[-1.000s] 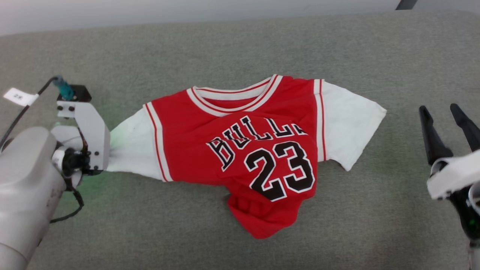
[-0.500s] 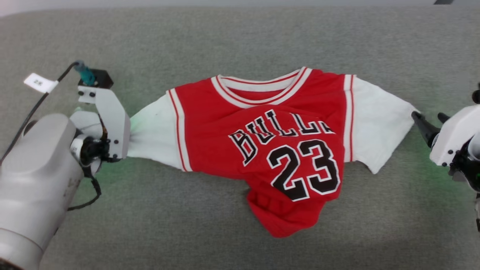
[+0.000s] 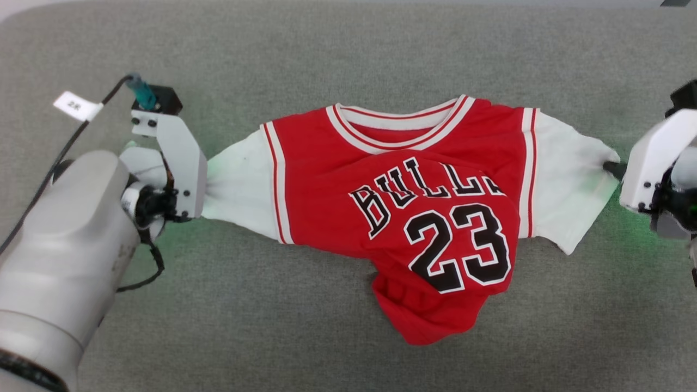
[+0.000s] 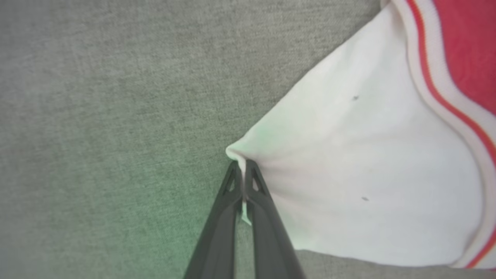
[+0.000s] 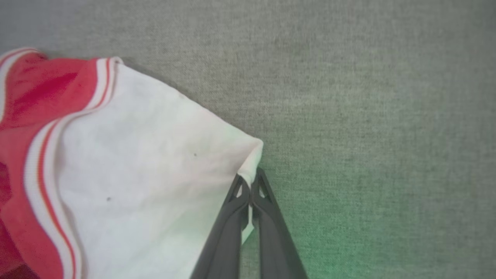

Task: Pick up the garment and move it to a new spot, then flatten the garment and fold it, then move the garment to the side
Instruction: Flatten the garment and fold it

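- The garment [image 3: 414, 218] lay face up near the middle of the grey surface [image 3: 348, 49], stretched sideways between the two arms. Its hem [image 3: 435, 321] was bunched and tucked under.
- The left gripper [image 4: 243, 170] was clamped on the tip of one white sleeve [image 4: 348, 162]. The right gripper [image 5: 251, 182] was clamped on the corner of the other sleeve [image 5: 155, 155].
- Each grip took just a thin pinch at the cuff edge, so a lift or a hard outward pull could drag the cloth out of the fingers. If one side let go first, the garment would likely swing and drop in a heap.
- Carried by the sleeves alone, the red body would probably sag between them. The crumpled hem might then land folded under again, leaving more to flatten.
- An uneven pull from the two arms could skew the collar line.
- The wrist views showed the pinches close up, with a sliver of white cloth between closed fingers. In the head view the wrist brackets hid most of that.
- The head view gave the whole layout: the collar, the lettering and the bunched hem. The wrist views took in just the sleeves and the striped trim.
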Motion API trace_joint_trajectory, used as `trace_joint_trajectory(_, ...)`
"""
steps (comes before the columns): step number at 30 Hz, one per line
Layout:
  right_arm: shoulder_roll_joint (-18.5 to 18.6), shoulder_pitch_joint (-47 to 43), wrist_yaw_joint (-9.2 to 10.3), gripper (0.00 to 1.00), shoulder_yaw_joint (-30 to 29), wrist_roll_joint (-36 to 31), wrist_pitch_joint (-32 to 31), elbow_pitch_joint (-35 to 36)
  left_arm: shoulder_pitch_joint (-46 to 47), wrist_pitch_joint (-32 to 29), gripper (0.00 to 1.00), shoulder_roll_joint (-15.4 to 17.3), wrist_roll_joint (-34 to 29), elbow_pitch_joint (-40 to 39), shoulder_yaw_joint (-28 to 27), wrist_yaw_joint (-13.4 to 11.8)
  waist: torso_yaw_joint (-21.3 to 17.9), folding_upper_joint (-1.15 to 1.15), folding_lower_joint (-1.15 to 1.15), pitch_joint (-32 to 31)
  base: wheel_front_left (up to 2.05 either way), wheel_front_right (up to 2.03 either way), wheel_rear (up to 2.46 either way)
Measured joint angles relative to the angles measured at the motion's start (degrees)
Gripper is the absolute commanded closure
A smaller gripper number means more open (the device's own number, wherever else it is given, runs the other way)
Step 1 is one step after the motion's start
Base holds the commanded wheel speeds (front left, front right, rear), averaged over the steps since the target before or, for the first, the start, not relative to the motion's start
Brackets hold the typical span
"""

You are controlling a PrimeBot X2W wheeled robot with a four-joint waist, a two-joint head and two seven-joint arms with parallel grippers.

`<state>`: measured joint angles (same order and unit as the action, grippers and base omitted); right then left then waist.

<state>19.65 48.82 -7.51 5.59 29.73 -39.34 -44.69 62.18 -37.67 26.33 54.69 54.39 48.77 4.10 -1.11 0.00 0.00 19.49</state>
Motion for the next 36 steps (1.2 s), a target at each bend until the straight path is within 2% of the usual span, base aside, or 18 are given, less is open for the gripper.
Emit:
trace_joint_trajectory(7, 1.35, 4.98, -0.01, 1.00, 3.55, 0.92, 4.92, 0.67, 5.23, 3.77, 1.00, -1.14, -1.69, 1.57, -0.08, -0.09, 0.21, 0.00, 0.00, -2.88, 0.00, 0.00, 0.00)
trace_joint_trajectory(25, 1.08, 20.17, -0.02, 1.00, 11.25, -1.48, 26.09, 6.27, 25.46, 19.86, 1.00, -1.09, -8.83, 4.37, 0.27, 1.46, -0.77, 0.00, 0.00, -16.27, 0.00, 0.00, 0.00)
trace_joint_trajectory(31, 0.14, 26.24, -0.02, 1.00, 13.15, -0.80, 27.76, 4.04, 31.01, 21.27, 1.00, -1.11, -10.02, 5.91, 0.60, 1.81, -1.59, 0.00, 0.00, -18.83, 0.00, 0.00, 0.00)
trace_joint_trajectory(36, 0.07, 30.23, -0.02, 1.00, 15.38, 1.02, 27.78, 2.78, 34.71, 21.79, 1.00, -1.37, -10.32, 6.60, 0.67, 2.12, -2.09, 0.00, 0.00, -18.61, 0.00, 0.00, 0.00)
